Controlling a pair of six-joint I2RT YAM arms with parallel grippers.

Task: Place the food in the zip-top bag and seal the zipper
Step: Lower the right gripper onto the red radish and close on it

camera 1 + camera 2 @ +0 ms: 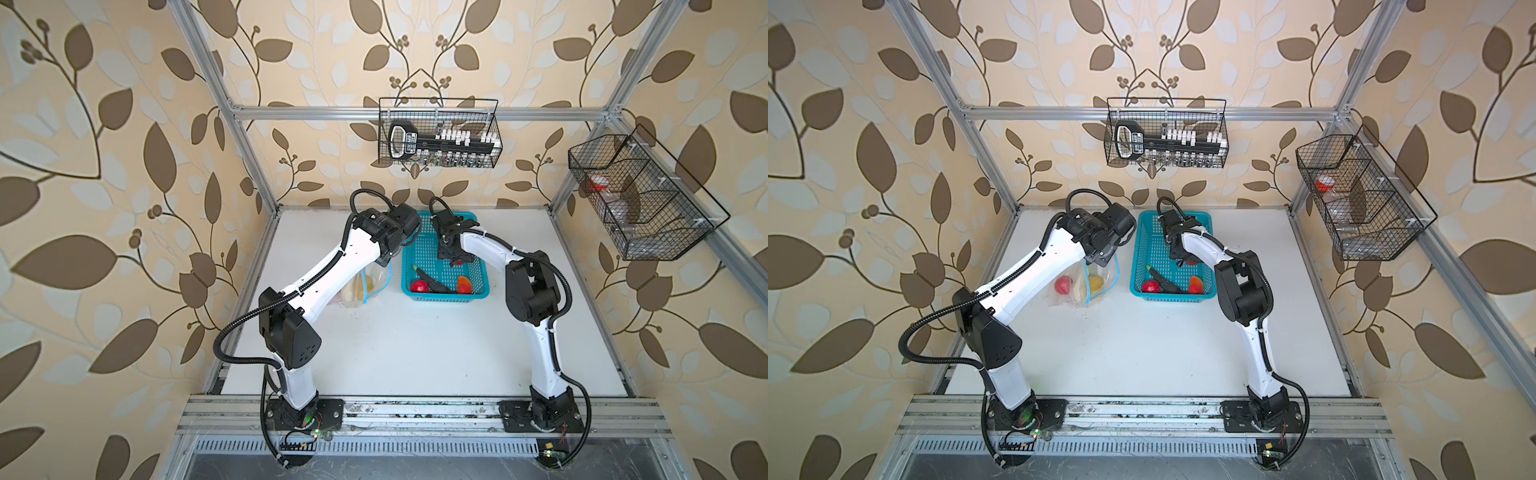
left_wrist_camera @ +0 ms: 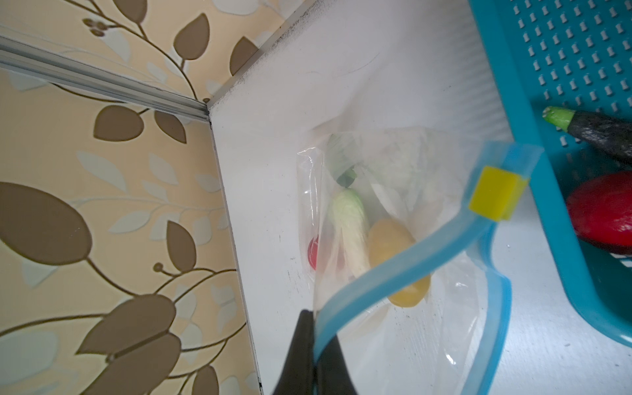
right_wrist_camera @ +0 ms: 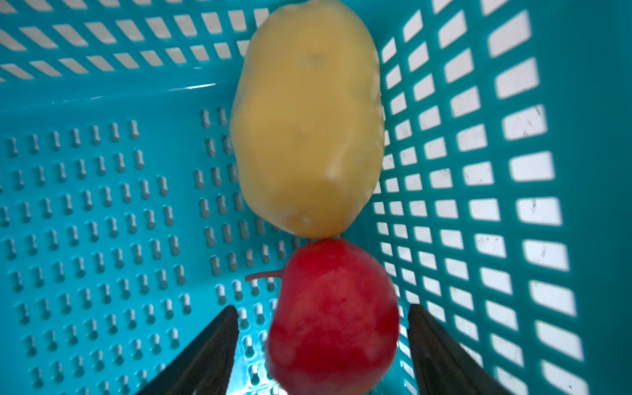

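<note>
The clear zip-top bag [image 2: 444, 307] lies left of the turquoise basket [image 1: 444, 296], its mouth held up. My left gripper [image 2: 316, 318] is shut on the light-blue zipper [image 2: 410, 263]; the yellow slider [image 2: 496, 193] sits at the strip's far end. Inside the bag are a red tomato [image 1: 1064, 285], a potato [image 2: 393, 246], the white cucumber [image 2: 352, 232] and a green piece [image 2: 345, 178]. My right gripper [image 3: 323, 325] is down in the basket, open, its jaws on either side of a red tomato [image 3: 335, 314] with gaps. That tomato touches a potato [image 3: 307, 119].
An eggplant [image 1: 432, 280], another tomato [image 1: 419, 286] and an orange-red pepper [image 1: 464, 284] lie at the basket's near end. Black wire baskets hang on the back wall [image 1: 438, 133] and the right wall [image 1: 640, 199]. The white table [image 1: 415, 353] stretches toward me.
</note>
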